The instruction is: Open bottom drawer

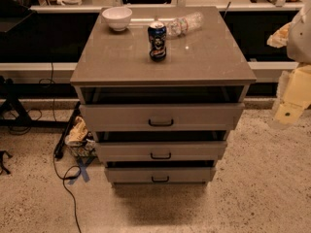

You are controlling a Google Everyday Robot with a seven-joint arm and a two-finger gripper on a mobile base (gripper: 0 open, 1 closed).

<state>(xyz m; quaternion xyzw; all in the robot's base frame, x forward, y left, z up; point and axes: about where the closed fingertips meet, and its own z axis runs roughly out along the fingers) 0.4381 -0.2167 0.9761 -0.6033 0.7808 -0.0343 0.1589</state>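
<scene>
The bottom drawer (131, 174) is the lowest of three grey-beige fronts on the cabinet (204, 62) in the middle of the camera view. Its small black bar handle (160, 179) sits at the centre of the front. A dark gap runs along the top of its front, as with the middle drawer (126, 151) and the top drawer (116, 116). My gripper (293, 100) is a pale yellowish shape at the right edge, higher than the cabinet top. It is well to the right of the cabinet and far above the bottom drawer's handle, touching nothing.
On the cabinet top stand a white bowl (117, 17) and a blue can (157, 41), and a plastic bottle (183, 24) lies on its side. Crumpled wrappers (77, 132) and black cables (65, 178) lie on the floor to the cabinet's left. A black stand (14, 111) is at far left.
</scene>
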